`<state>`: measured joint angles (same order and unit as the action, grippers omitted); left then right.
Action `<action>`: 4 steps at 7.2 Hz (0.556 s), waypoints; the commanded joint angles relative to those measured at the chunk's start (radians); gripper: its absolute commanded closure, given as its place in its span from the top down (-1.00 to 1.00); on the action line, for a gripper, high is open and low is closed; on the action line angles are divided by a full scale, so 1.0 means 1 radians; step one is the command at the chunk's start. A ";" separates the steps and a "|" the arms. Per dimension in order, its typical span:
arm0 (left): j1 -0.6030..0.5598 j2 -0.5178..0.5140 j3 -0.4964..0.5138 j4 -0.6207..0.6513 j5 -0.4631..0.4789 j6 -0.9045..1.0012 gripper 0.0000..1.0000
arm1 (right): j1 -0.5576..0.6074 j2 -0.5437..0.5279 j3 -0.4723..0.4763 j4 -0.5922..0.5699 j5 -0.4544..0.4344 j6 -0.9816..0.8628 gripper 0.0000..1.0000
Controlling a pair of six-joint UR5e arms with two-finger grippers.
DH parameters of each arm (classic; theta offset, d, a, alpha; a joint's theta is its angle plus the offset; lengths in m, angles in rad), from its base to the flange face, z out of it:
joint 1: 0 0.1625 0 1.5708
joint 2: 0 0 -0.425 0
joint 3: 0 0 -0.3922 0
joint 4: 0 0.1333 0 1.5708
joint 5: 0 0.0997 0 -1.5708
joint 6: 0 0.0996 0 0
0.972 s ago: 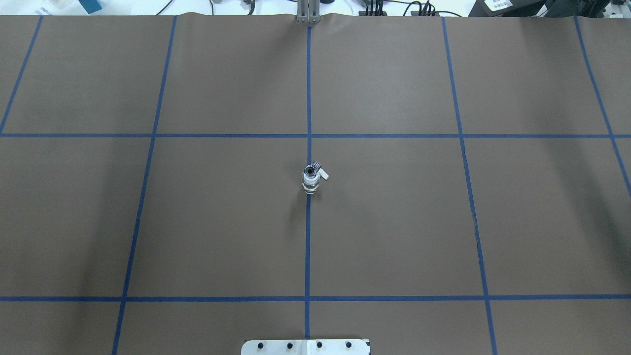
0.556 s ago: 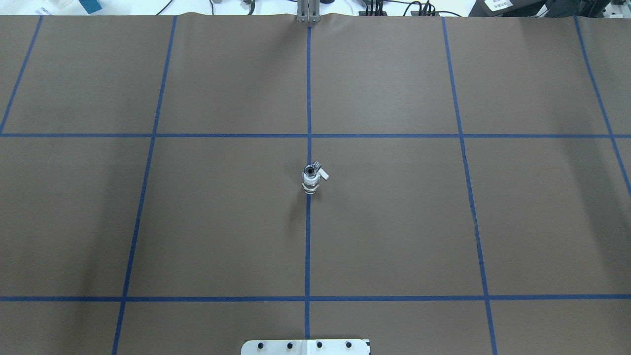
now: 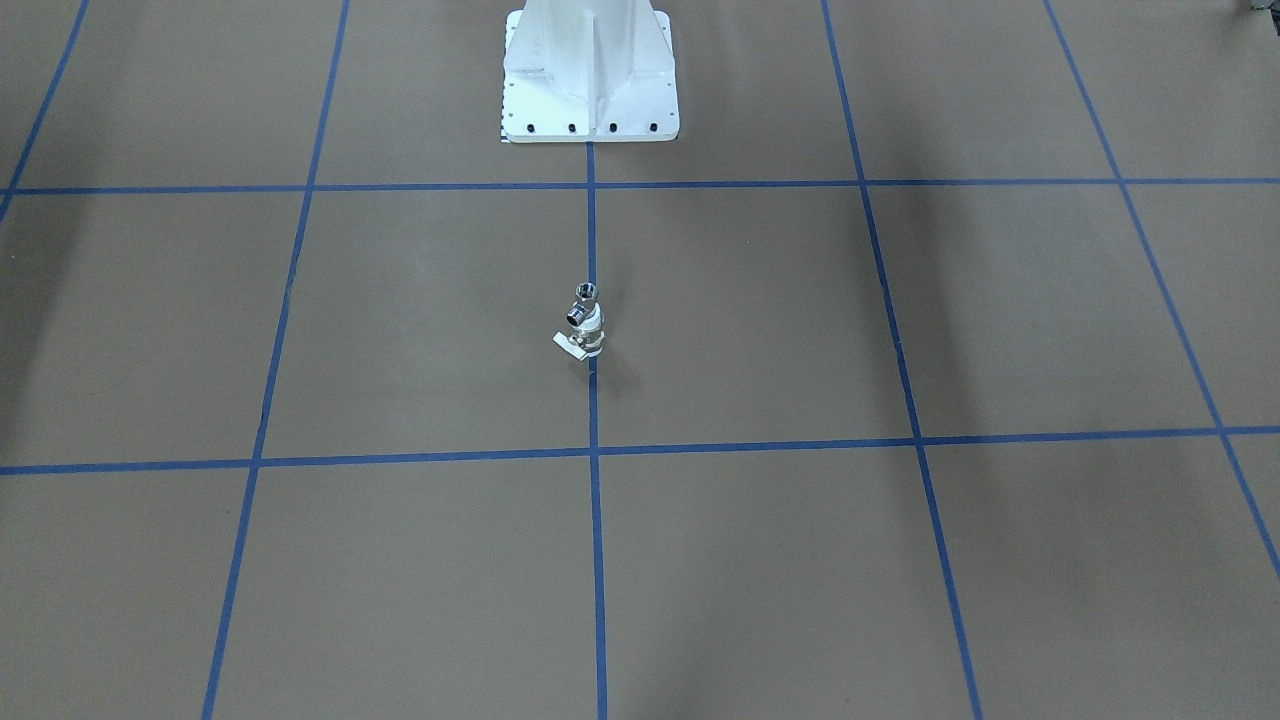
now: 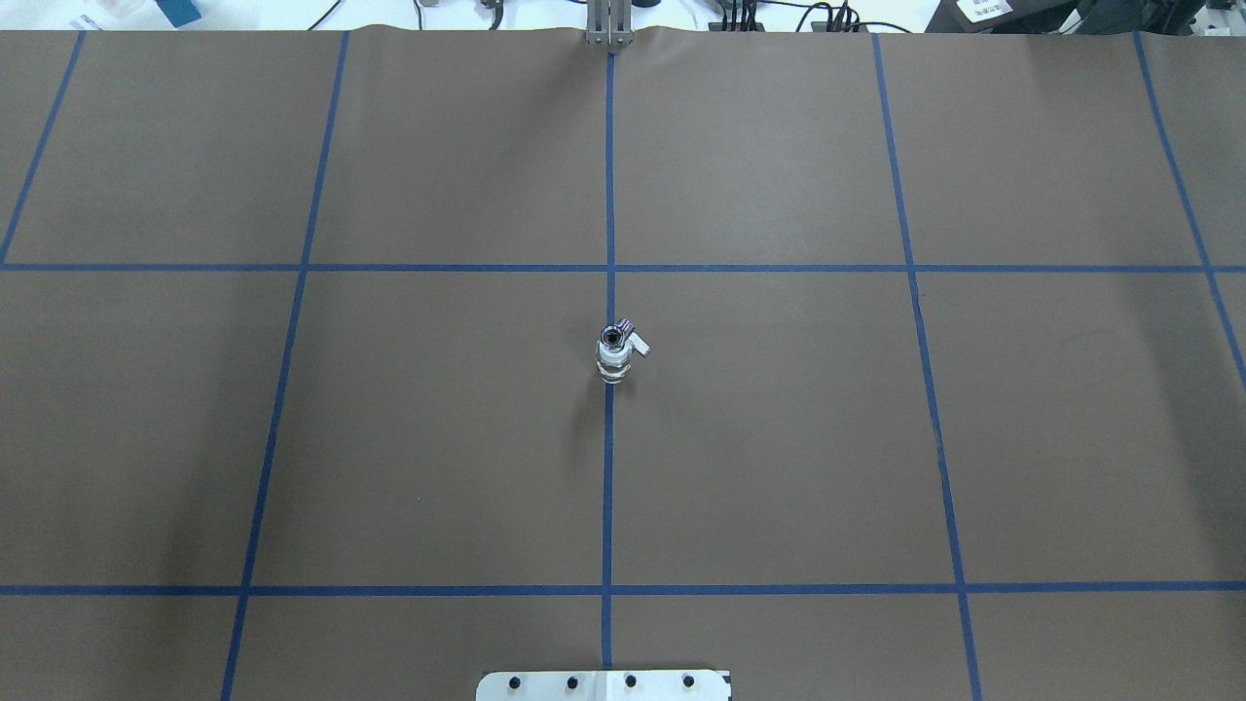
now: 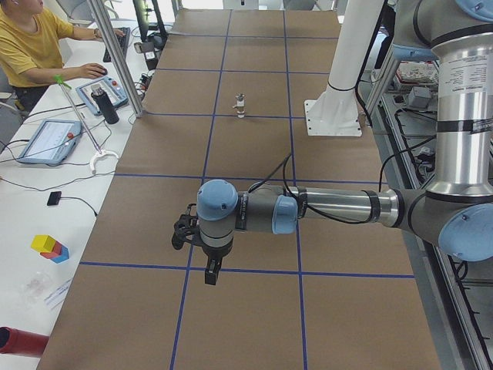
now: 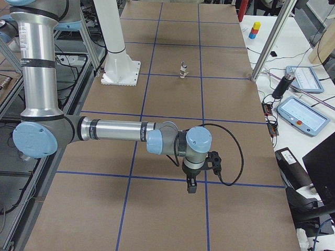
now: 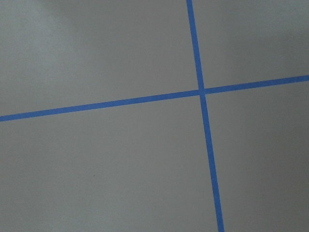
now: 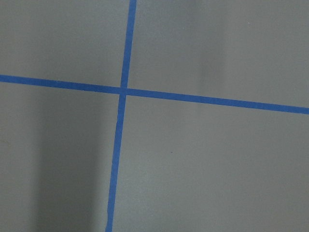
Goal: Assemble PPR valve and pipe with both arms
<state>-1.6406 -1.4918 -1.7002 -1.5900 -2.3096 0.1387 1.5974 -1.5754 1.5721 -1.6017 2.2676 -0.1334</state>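
Note:
The PPR valve (image 4: pixel 612 368) stands upright on the centre blue line, with white rings and a small flat lever. The chrome pipe (image 4: pixel 611 338) sits on top of it, open end up, and the two look like one piece. Both also show in the front view, valve (image 3: pixel 591 342) below and pipe (image 3: pixel 584 296) above. My left gripper (image 5: pixel 209 274) shows only in the left side view and my right gripper (image 6: pixel 191 187) only in the right side view. Each hangs over bare paper far from the piece, and I cannot tell whether either is open or shut. Both wrist views show only paper and tape.
The white bolted pedestal (image 3: pixel 590 100) stands at the robot's edge of the table. Brown paper with blue tape lines (image 4: pixel 609 195) covers the table. A seated operator (image 5: pixel 31 46), tablets (image 5: pixel 46 139) and a dark bottle (image 5: pixel 105 105) are on a side bench.

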 commanded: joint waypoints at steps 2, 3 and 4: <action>0.005 0.007 -0.007 -0.008 0.004 0.009 1.00 | 0.001 -0.006 -0.004 0.000 0.000 0.000 0.99; 0.005 0.005 -0.009 -0.008 0.006 0.009 1.00 | 0.001 -0.005 -0.003 0.000 0.000 0.000 0.99; 0.005 0.004 -0.015 -0.010 0.006 0.009 1.00 | 0.001 -0.005 0.002 0.000 0.000 0.000 0.99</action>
<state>-1.6354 -1.4865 -1.7095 -1.5983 -2.3054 0.1469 1.5984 -1.5806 1.5706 -1.6015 2.2672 -0.1335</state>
